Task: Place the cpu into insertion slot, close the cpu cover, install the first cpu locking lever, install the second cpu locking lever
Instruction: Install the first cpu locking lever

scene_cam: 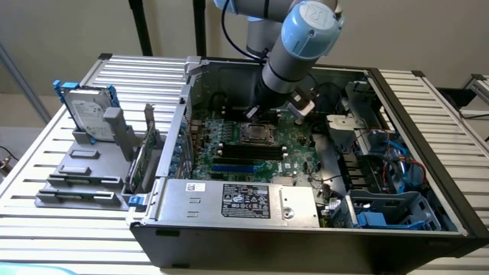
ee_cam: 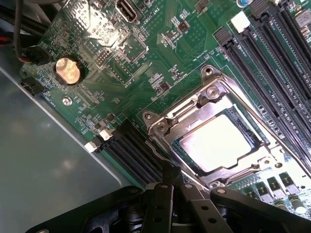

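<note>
One gripper (ee_cam: 168,187), its two fingers clenched together with nothing visibly held between them, sits just beside the edge of the cpu cover (ee_cam: 192,110) over the green circuit board (ee_cam: 160,53). The cpu (ee_cam: 221,143) lies silvery face up in the insertion slot (ee_cam: 209,73), with the cpu cover folded flat over it and framing the chip through its central window. Long black memory slots (ee_cam: 265,63) run beside the socket.

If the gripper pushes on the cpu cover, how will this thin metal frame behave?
The cpu cover looks like thin stamped metal, so probably stiff yet slightly springy. It lies flat around the cpu, so a downward push likely moves it little. Its shiny surface may be slippery.
</note>
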